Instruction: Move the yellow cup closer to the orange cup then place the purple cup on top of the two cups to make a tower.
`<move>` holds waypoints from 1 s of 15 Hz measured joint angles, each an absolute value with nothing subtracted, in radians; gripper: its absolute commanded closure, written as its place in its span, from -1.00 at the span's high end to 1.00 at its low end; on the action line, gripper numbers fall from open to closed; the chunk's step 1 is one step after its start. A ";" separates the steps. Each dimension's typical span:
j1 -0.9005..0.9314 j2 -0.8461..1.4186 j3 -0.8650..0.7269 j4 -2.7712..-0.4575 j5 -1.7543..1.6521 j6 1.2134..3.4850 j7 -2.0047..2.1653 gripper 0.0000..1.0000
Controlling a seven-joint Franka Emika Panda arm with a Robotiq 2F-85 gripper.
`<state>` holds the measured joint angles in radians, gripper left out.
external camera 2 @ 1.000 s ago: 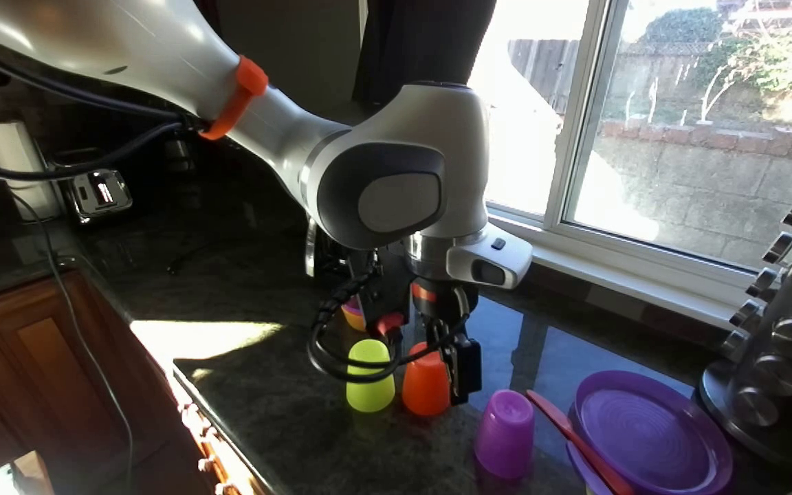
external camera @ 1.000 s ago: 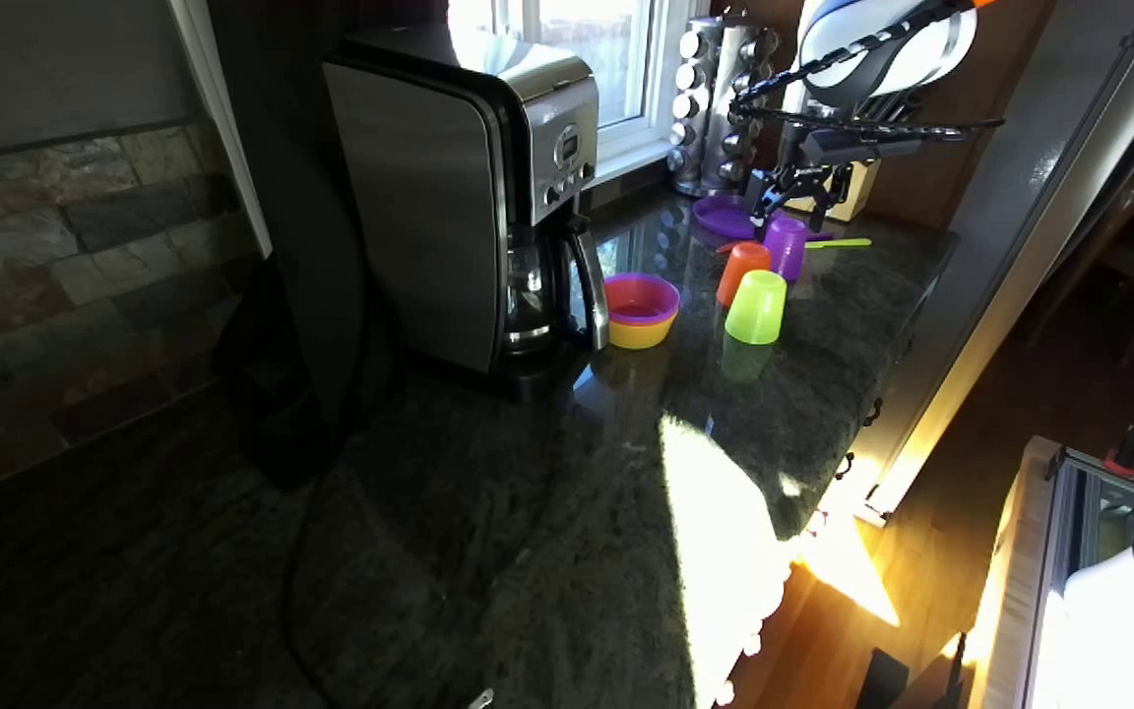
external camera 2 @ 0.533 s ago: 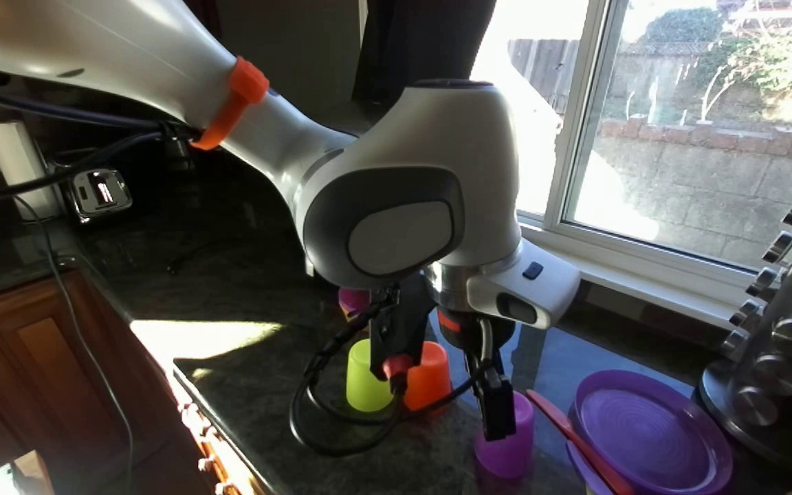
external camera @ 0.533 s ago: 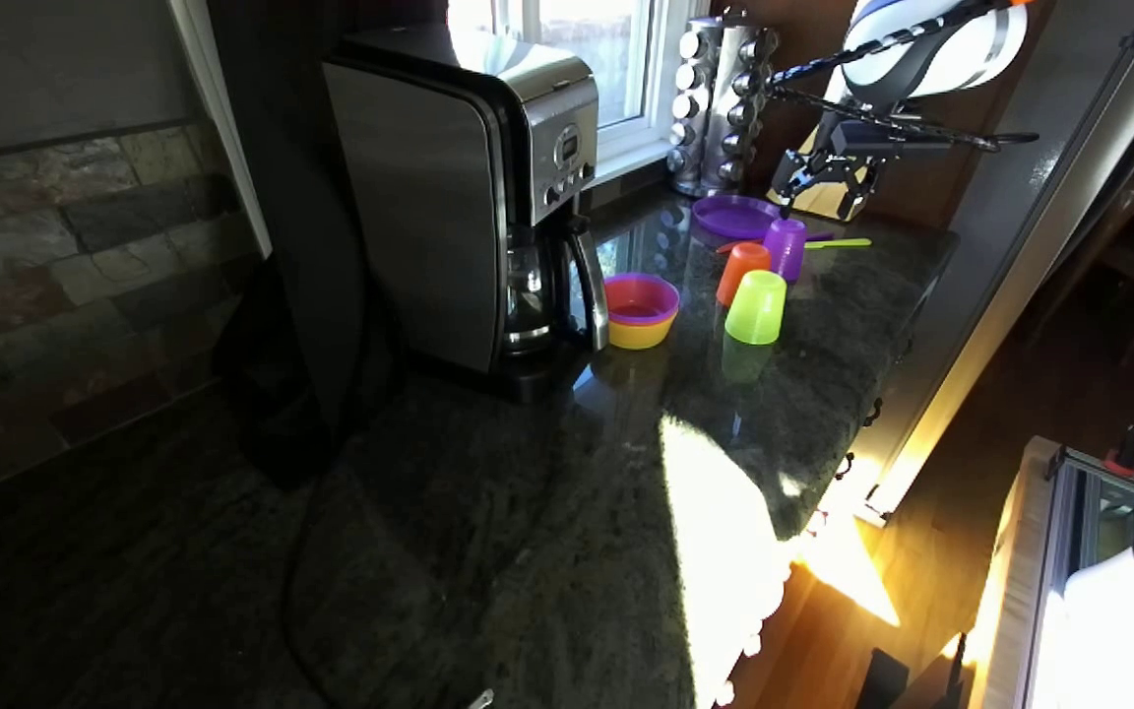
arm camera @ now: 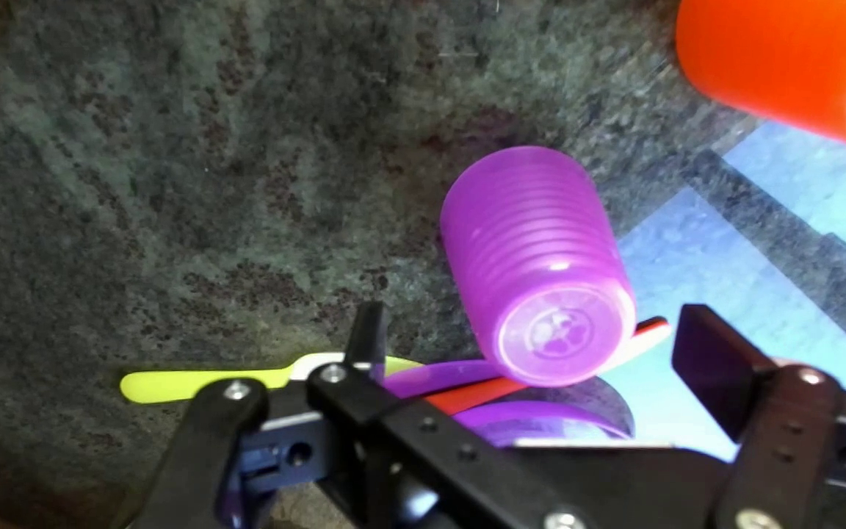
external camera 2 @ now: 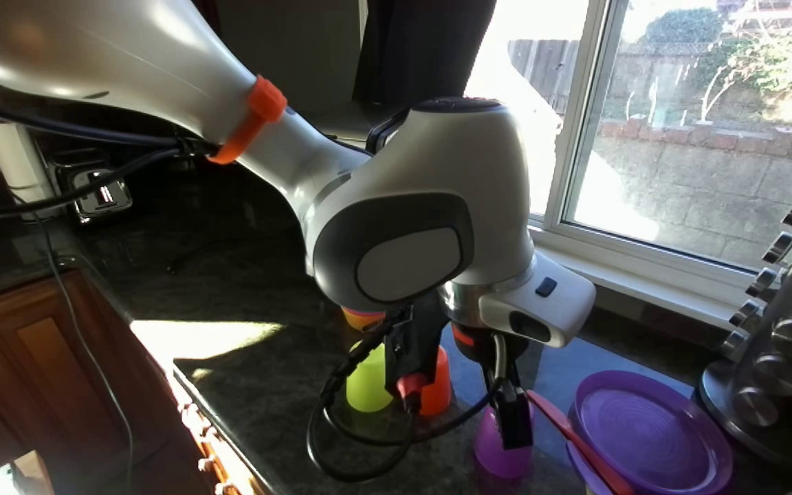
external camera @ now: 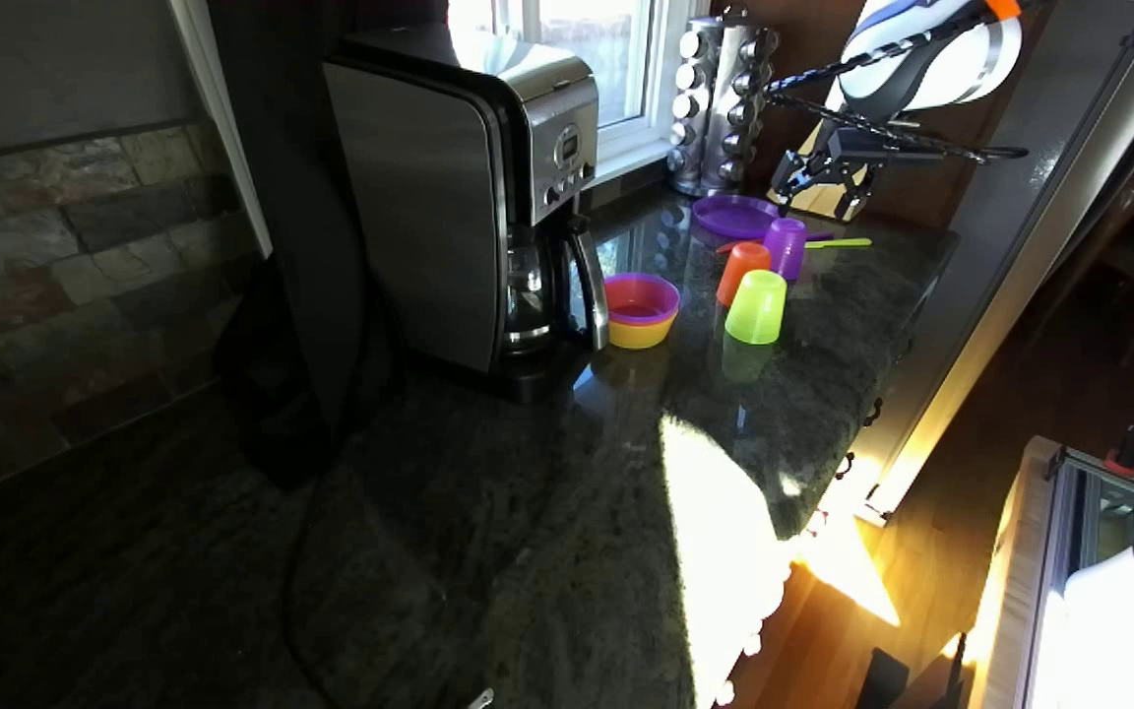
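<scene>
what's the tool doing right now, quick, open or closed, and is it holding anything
Tool: open, holding nothing; in the wrist view the purple cup shows in its gap, not gripped.

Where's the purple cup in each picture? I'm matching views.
In an exterior view: purple cup upper right of centre.
In an exterior view: purple cup lower right of centre, partly hidden.
Wrist view: purple cup just right of centre.
Shared landmark: orange cup, left of it in both exterior views, upper right in wrist.
</scene>
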<state>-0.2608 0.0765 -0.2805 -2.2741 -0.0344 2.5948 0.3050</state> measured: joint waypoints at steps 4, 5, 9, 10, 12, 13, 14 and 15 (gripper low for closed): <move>-0.259 0.112 -0.274 -2.252 0.015 2.605 0.270 0.88; -0.259 0.122 -0.271 -2.244 0.024 2.605 0.263 0.76; -0.257 0.165 -0.265 -2.212 0.045 2.605 0.244 0.08; -0.257 0.175 -0.264 -2.204 0.051 2.605 0.239 -0.08; -0.257 0.188 -0.262 -2.191 0.056 2.605 0.232 -0.21; -0.256 0.191 -0.262 -2.186 0.056 2.605 0.231 -0.21; -0.256 0.192 -0.262 -2.184 0.056 2.605 0.231 -0.21; -0.256 0.192 -0.262 -2.183 0.056 2.605 0.231 -0.21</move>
